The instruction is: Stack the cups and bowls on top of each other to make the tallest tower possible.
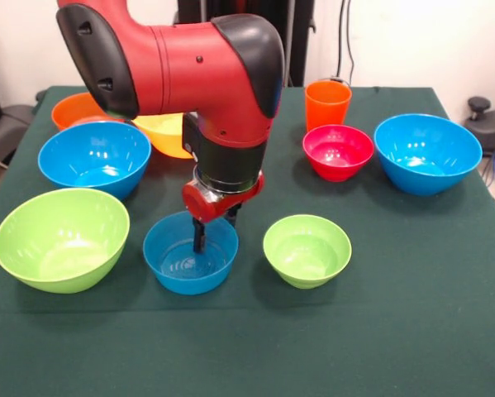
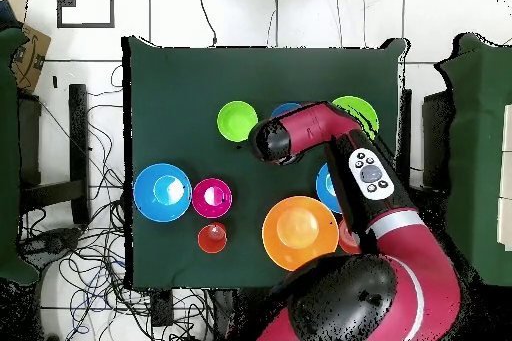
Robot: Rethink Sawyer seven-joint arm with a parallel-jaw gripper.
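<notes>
So basically nothing is stacked yet, no tower anywhere, every piece sits on its own on the green table (image 1: 396, 331).

The gripper (image 1: 202, 236) is down with one finger inside and one outside the small blue bowl (image 1: 189, 256) at the near middle of the front view. The fingers look wide apart, not pinching the far rim of that bowl, just hanging there.

Stuff around it in the front view:
- big lime bowl (image 1: 61, 238) near left
- small green bowl (image 1: 306, 249) near right, just beside the blue one
- blue bowl (image 1: 94, 159) behind the lime one
- another blue bowl (image 1: 427, 153) far right
- pink bowl (image 1: 338, 151) next to that, with the orange cup (image 1: 327, 102) right behind it
- a yellow-orange bowl (image 1: 166, 134) mostly hidden behind the arm, plus an orange bowl (image 1: 75, 110) at the far left corner

All the bowls I can see into look empty, and so does the cup. I only spot one cup here.

My guess is the whole job is still ahead: pick a wide base, then pile everything else up on it.
</notes>
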